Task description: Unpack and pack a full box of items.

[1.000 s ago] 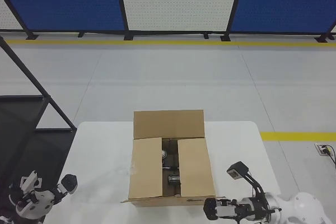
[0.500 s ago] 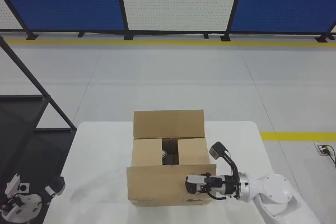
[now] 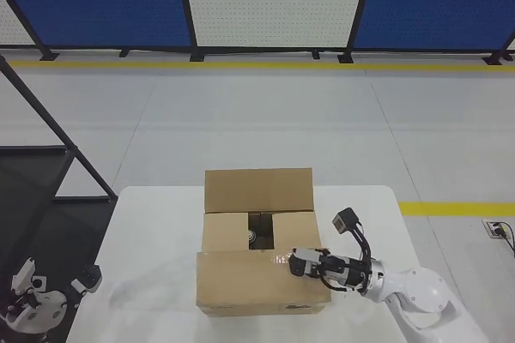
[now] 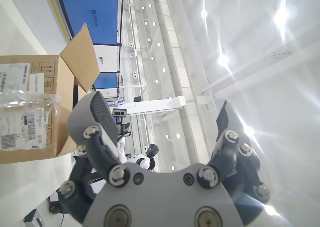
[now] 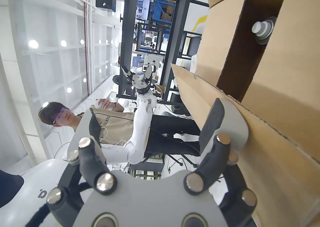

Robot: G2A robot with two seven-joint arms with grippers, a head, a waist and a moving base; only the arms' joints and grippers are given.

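Top view, what could go wrong: A hard push on the front flap (image 3: 249,274) could slide the cardboard box (image 3: 226,244) toward the back edge of the bench (image 3: 154,249), because nothing holds the box in place.
Top view, box: It sits in the middle of the white bench, close to the front edge. The back flap (image 3: 259,189) stands open. The two side flaps lie over the top with a gap between them. The front flap is tilted up.
Top view, inside the box: A small round thing (image 3: 256,233) shows in the gap. The rest is hidden.
Top view, right hand (image 3: 302,261): It touches the right end of the front flap.
Top view, left hand (image 3: 56,276): It is off the bench, past the front left corner, well apart from the box.
Left wrist view, left hand (image 4: 162,107): Its fingers are spread wide and hold nothing. The side of the box, with paper labels (image 4: 15,137), is off to one side of it.
Right wrist view, what could go wrong: The flap could slip off and flop, because only one finger (image 5: 220,122) rests on it. The side flaps cover most of the top, so a hand going in could bump them or tip the bottle (image 5: 262,28).
Right wrist view, right hand (image 5: 155,112): Its fingers are spread wide, with nothing between them.
Right wrist view, inside the box: The bottle has a pale cap and stands in the dark gap.
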